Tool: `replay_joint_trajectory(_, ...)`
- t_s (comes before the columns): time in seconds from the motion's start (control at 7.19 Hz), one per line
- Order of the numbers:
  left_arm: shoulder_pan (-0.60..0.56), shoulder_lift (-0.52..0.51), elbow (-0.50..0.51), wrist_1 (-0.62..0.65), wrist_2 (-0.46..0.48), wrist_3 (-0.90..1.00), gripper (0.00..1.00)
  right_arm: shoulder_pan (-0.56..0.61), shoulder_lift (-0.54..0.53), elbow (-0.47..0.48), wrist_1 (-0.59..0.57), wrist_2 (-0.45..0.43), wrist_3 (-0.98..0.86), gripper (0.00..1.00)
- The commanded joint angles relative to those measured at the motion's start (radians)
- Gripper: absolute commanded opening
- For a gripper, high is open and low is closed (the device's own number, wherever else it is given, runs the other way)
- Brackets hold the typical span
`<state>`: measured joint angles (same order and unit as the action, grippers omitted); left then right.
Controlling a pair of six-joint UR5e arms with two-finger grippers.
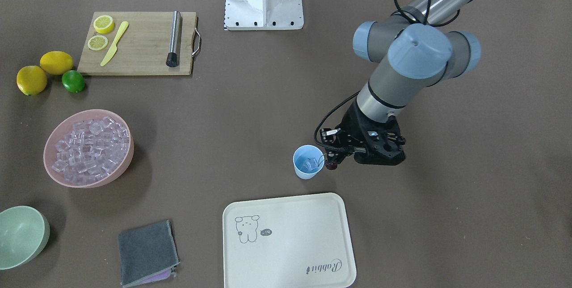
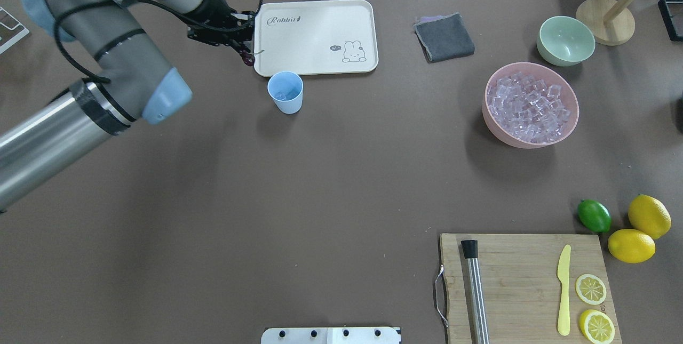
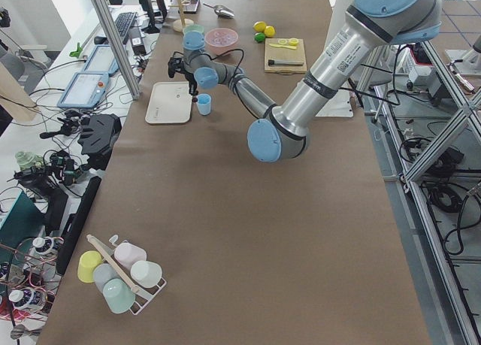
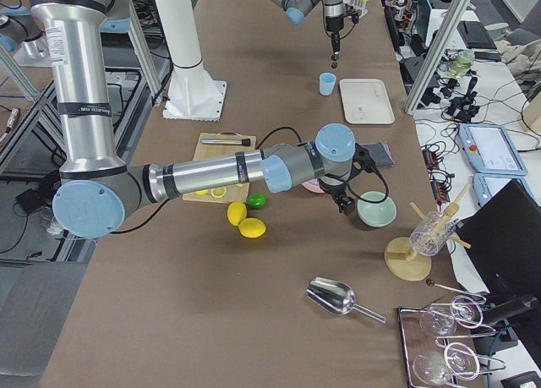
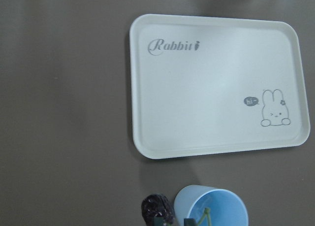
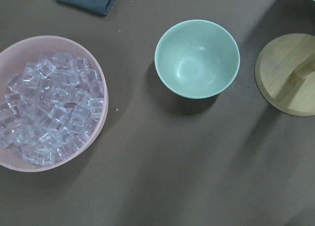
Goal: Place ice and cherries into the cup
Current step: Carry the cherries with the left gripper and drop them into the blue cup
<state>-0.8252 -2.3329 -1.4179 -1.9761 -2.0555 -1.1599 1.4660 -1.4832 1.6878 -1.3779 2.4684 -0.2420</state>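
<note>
**Dark red fruit hangs just beside the cup, not yet over it**

The step in hand appears to be dropping the cherries (image 1: 330,164) into the cup (image 1: 300,170), which stands upright on the table (image 1: 250,136) with some ice (image 1: 312,161) already inside. To do it well, the left claw (image 1: 333,156) should shift sideways until both fruits hang over the cup's mouth. It should then sink enough that the stems clear the rim, and only then let go. The cup looks light, so a nudge to its rim could tip it. In the left wrist view one cherry sits just outside the rim, while a green stem reaches over the opening.

The left claw looks pinched together on the cherries' stems. It is above the cup and touches nothing else. The right claw (image 4: 345,204) hovers well apart from the cup and shows only in a side view, so whether it is apart or together cannot be told.
</note>
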Motion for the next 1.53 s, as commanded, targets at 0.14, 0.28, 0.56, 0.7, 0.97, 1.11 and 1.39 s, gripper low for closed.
replay_joint_trajectory(0.14, 0.058, -0.043, 0.031, -0.032, 0.057, -0.075, 0.0, -0.006, 0.014, -0.017, -0.001, -0.031, -0.005, 0.98)
replay_joint_trajectory(0.28, 0.06, -0.03, 0.03, -0.03, 0.057, -0.072, 0.0, -0.007, 0.017, -0.028, 0.0, -0.032, -0.006, 0.98)
replay_joint_trajectory(0.56, 0.06, -0.008, 0.036, -0.032, 0.057, -0.067, 0.0, -0.009, 0.017, -0.023, 0.002, -0.029, 0.003, 0.98)
replay_joint_trajectory(0.7, 0.06, -0.006, 0.037, -0.032, 0.057, -0.069, 0.36, -0.01, 0.018, -0.026, 0.002, -0.029, 0.001, 0.98)
replay_joint_trajectory(0.97, 0.06, -0.006, 0.036, -0.033, 0.057, -0.072, 0.98, -0.013, 0.02, -0.028, 0.002, -0.029, 0.0, 0.98)
replay_joint_trajectory(1.11, 0.052, -0.006, 0.022, -0.032, 0.051, -0.072, 0.98, -0.018, 0.02, -0.03, 0.002, -0.031, 0.001, 0.98)
replay_joint_trajectory(1.39, -0.073, 0.044, 0.008, -0.018, -0.082, -0.043, 0.98, -0.018, 0.018, -0.03, 0.002, -0.032, 0.001, 0.98)
